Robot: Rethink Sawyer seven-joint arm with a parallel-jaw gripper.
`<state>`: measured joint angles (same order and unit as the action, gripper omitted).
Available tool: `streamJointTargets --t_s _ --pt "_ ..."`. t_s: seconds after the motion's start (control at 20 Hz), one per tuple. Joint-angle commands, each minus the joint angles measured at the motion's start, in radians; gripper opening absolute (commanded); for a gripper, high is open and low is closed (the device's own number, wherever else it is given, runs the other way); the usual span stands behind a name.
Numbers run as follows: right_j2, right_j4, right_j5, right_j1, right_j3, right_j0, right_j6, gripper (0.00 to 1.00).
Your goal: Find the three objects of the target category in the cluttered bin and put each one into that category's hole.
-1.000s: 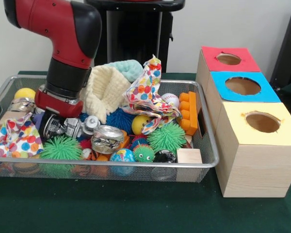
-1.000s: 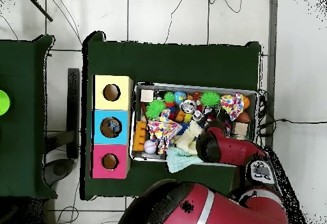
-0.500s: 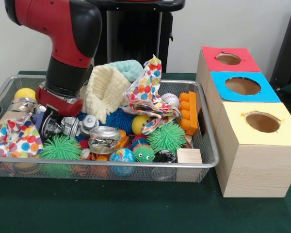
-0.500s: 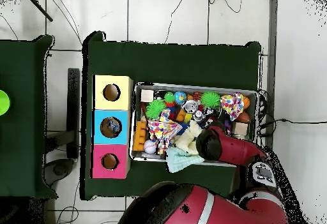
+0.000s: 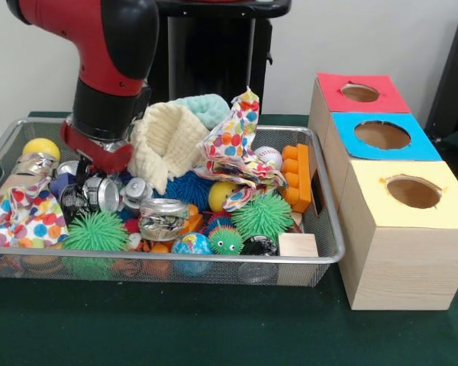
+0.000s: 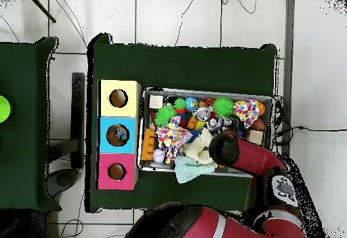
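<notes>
The wire bin (image 5: 175, 258) is heaped with toys, cloths and crushed silver cans. My gripper (image 5: 86, 194) reaches down into its left part under the red arm (image 5: 107, 69). Its dark fingers are about half open by a crushed silver can (image 5: 104, 194), down in the pile. A second crushed can (image 5: 164, 219) lies right of it, and a third (image 5: 37, 163) by the left wall. Beside the bin stand three boxes with holes: red (image 5: 359, 93), blue (image 5: 382, 135) and yellow (image 5: 414, 191). In the overhead view the arm (image 6: 230, 148) hides the gripper.
Green spiky balls (image 5: 263, 215), a cream knitted cloth (image 5: 164, 141), polka-dot cloths (image 5: 233, 145), an orange block (image 5: 296, 177), a wooden cube (image 5: 298, 245) and a yellow ball (image 5: 40, 146) fill the bin. The boxes stand close against the bin's right wall.
The arm has risen and moved slightly right. The silver can at the gripper still lies in the bin, as does the can to its right.
</notes>
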<state>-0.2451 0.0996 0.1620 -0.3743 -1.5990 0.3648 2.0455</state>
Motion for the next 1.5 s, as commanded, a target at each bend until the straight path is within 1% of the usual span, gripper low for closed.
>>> streamJointTargets --t_s 0.05,0.2,0.3,0.4,0.5,0.65,0.8,0.9,1.0,1.15,1.3,1.5 --pt "0.111 -0.077 0.235 -0.032 -0.158 -0.033 0.148 0.0" --pt "0.108 -0.088 0.242 -0.046 -0.167 -0.045 0.146 0.0" --pt "0.111 -0.091 0.241 -0.067 -0.188 -0.044 0.141 0.0" --pt "0.114 -0.087 0.221 -0.088 -0.203 -0.046 0.133 0.0" --pt "0.121 -0.073 0.171 -0.11 -0.217 -0.048 0.123 0.0" --pt "0.152 -0.049 0.061 -0.137 -0.247 -0.037 0.123 0.0" --pt "0.176 -0.042 -0.004 -0.154 -0.272 -0.024 0.134 0.0" --pt "0.189 -0.022 -0.05 -0.152 -0.273 -0.001 0.122 0.0" --pt "0.185 -0.005 -0.088 -0.146 -0.27 0.002 0.114 0.0" --pt "0.143 0.038 -0.142 -0.143 -0.243 -0.031 0.089 0.0" --pt "0.135 0.042 -0.166 -0.141 -0.248 -0.038 0.096 0.0" --pt "0.116 0.073 -0.221 -0.129 -0.221 -0.047 0.088 0.0"
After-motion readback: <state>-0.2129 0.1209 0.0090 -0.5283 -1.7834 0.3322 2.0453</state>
